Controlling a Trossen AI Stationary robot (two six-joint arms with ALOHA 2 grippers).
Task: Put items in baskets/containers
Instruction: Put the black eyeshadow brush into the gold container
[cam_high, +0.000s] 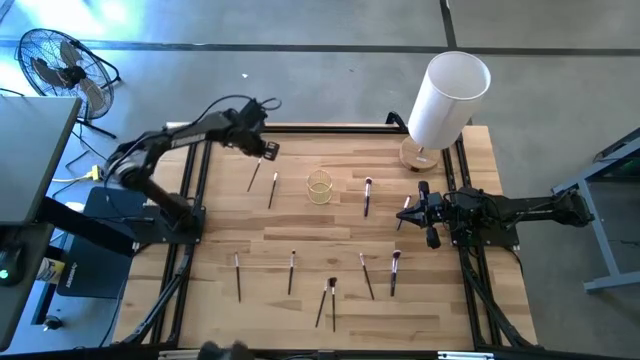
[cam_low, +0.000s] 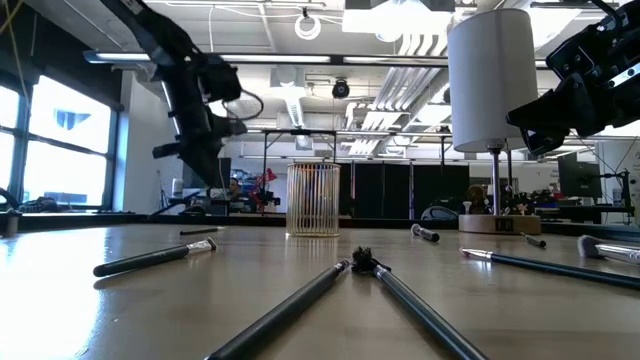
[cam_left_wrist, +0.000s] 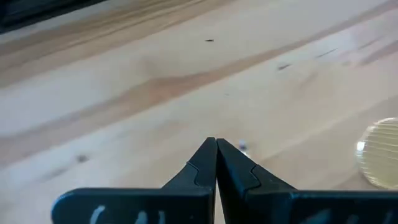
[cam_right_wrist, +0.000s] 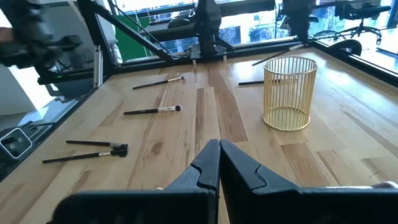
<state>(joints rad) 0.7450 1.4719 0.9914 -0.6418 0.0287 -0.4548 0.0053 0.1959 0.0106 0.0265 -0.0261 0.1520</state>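
Observation:
Several thin dark makeup brushes lie flat and scattered on the wooden table (cam_high: 300, 235): two (cam_high: 254, 175) (cam_high: 272, 190) below my left gripper, one (cam_high: 367, 197) right of the cup, and several (cam_high: 291, 272) (cam_high: 394, 272) toward the near edge. The small clear yellowish ribbed cup (cam_high: 320, 187) (cam_low: 313, 199) (cam_right_wrist: 289, 93) stands upright mid-table with nothing in it. My left gripper (cam_high: 266, 149) (cam_left_wrist: 216, 143) hovers shut over the far-left part. My right gripper (cam_high: 418, 207) (cam_right_wrist: 219, 143), also shut, hangs above the right side beside a red-tipped brush (cam_high: 403, 214).
A tall white cylinder (cam_high: 448, 95) on a round wooden base (cam_high: 418, 155) stands at the far right corner. Black frame rails (cam_high: 190, 200) run along the table's left and right sides. A fan (cam_high: 60, 65) stands on the floor beyond the table.

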